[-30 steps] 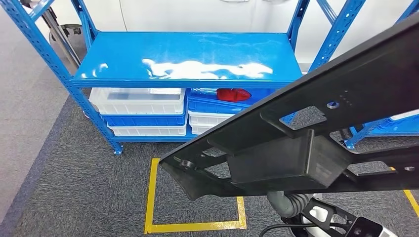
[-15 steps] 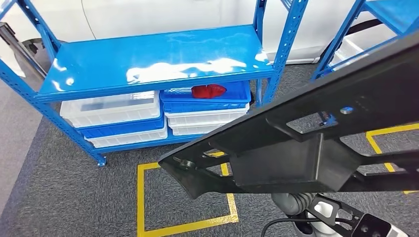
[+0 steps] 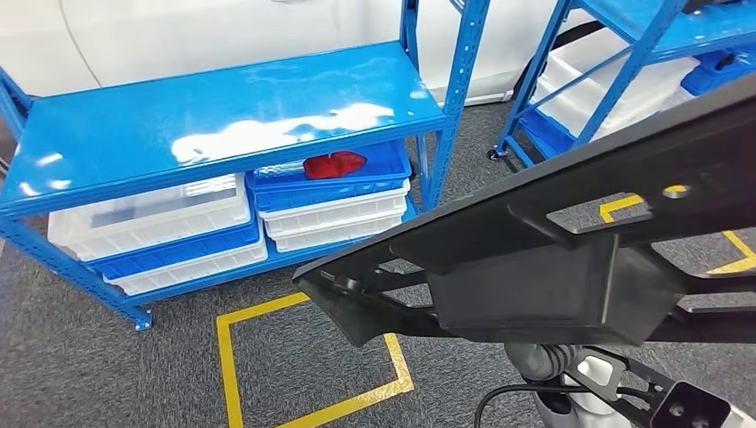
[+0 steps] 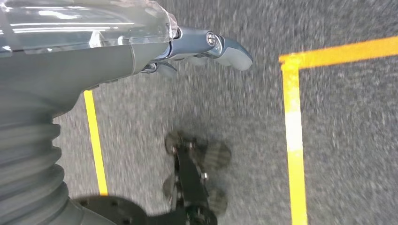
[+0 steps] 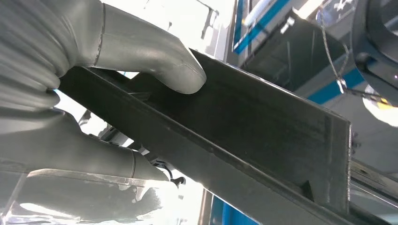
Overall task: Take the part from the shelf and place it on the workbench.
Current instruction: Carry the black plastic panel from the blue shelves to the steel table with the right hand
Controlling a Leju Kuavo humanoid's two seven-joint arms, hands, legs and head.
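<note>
The right hand (image 5: 94, 93) has its fingers (image 5: 155, 61) clamped on the black part (image 3: 553, 267); the left hand (image 4: 202, 47) hangs, fingers loosely apart, holding nothing.

My right hand (image 5: 94, 89) grips the black part (image 3: 553, 267), thumb pressed on one face and fingers (image 5: 94, 164) on the other. My left hand (image 4: 197, 47) hangs downward, holding nothing, fingers loosely extended.

Grey carpet floor (image 3: 107, 357) with yellow tape square (image 3: 308, 366). Blue steel rack (image 3: 214, 125) holds white and blue bins (image 3: 330, 209). White car (image 3: 205, 36) behind.
</note>
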